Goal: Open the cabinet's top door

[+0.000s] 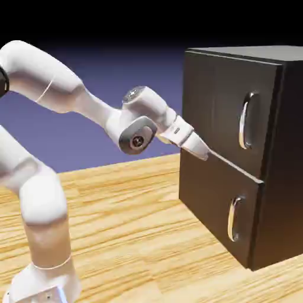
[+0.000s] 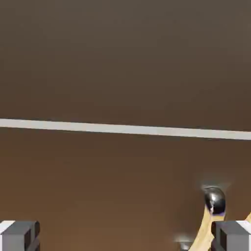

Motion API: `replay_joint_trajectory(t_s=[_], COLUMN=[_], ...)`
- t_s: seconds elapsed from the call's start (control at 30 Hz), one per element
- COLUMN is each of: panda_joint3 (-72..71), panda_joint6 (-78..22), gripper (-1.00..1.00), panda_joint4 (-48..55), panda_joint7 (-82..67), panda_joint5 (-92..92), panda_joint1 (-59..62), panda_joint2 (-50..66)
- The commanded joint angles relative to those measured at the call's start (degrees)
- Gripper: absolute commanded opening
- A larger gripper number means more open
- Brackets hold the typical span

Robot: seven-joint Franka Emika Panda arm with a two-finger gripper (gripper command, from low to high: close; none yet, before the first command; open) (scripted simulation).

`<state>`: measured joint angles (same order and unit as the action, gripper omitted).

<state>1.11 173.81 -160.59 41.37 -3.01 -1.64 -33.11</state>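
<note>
Jaws parted around nothing; the top door [image 1: 222, 100] is seen shut at the exterior view's 2 o'clock.
The gripper's [image 2: 125, 236] fingertips [image 2: 19, 236] are shown apart only in the hand view, cropped at 7 and 5 o'clock; there, a curved handle [image 2: 214, 200] is cut off near 5 o'clock, its door not identifiable.

I find myself in a simulated robot workspace, not a furnished room: my white arm [image 1: 139, 121] rises from eight o'clock beside a pale wood-grain counter [image 1: 118, 237], a dark cabinet [image 1: 228, 112] stands at three o'clock, and a plain blue-violet backdrop [image 1: 127, 71] fades to black at twelve.
</note>
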Motion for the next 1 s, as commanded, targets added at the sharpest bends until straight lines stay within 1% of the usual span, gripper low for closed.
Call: replay_joint_trajectory(t_s=[0.0,0.97], panda_joint3=[0.92,27.6], panda_joint6=[-0.16,-4.82], gripper=[0.0,0.0], panda_joint4=[0.34,10.23], panda_joint7=[-0.9,-27.03], panda_joint5=[-2.5,-74.76], panda_joint1=[-0.79,-23.71], panda_joint2=[-0.37,-11.13])
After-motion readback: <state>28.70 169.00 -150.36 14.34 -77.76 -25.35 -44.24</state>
